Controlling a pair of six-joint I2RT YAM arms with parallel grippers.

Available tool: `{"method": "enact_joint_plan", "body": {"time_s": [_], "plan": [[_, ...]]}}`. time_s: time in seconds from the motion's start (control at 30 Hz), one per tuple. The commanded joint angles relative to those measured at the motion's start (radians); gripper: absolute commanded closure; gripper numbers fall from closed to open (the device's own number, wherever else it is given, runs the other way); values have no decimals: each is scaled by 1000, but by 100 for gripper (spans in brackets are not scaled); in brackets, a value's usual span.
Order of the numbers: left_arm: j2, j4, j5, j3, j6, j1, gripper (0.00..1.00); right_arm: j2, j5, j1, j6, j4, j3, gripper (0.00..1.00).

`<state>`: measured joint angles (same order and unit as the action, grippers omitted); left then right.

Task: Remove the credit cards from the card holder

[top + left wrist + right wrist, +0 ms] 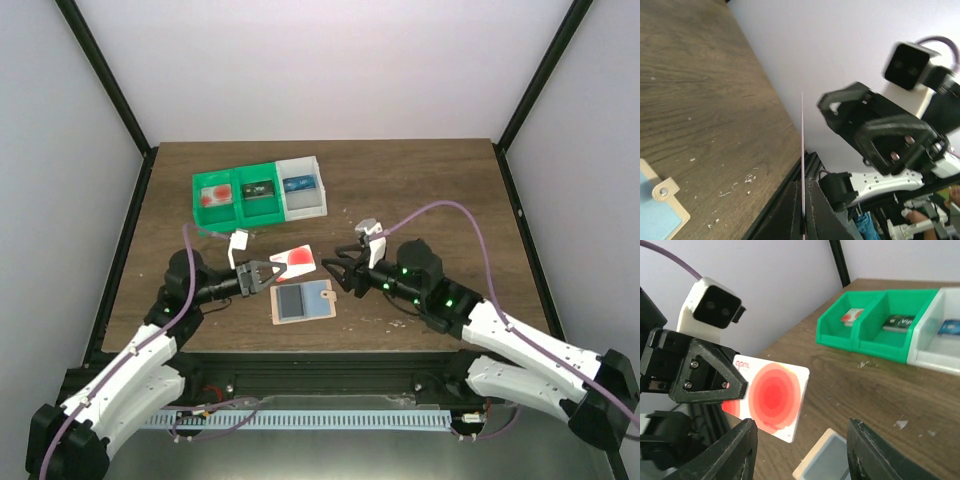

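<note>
My left gripper (268, 273) is shut on the red and white credit card (295, 261) and holds it above the table. In the left wrist view the card (803, 150) shows edge-on between the shut fingers. In the right wrist view the card (770, 395) faces me, held by the left gripper's black fingers (710, 377). My right gripper (335, 272) is open and empty, just right of the card, its fingers (735, 450) wide apart. The tan card holder (302, 301) with a grey-blue panel lies flat below the card; it also shows in the left wrist view (660, 210) and the right wrist view (827, 462).
A row of trays stands at the back left: two green trays (225, 195) and a white tray (303, 188), each with a card inside. They also show in the right wrist view (875, 325). Small white specks lie on the wooden table (420, 190).
</note>
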<state>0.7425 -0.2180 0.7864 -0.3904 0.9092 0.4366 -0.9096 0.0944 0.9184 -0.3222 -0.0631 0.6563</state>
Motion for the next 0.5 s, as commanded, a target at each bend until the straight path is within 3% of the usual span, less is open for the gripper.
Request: {"method": "enact_joint_plan", "body": {"time_s": [0.0,0.3,0.37,0.47], "plan": [[0,-95,94,3,-117,2,100,17,394,-129,-209,-15,-15,49],[18,-197,198,-1,-105,2,100,-78,607,-174,-304,-150,-32,51],[22,-201,212,-5,-109,2,100,-102,642,-174,-324,-191,-39,56],[29,-213,252,-13,-102,2,100,-116,676,-175,-370,-292,-63,76]]}}
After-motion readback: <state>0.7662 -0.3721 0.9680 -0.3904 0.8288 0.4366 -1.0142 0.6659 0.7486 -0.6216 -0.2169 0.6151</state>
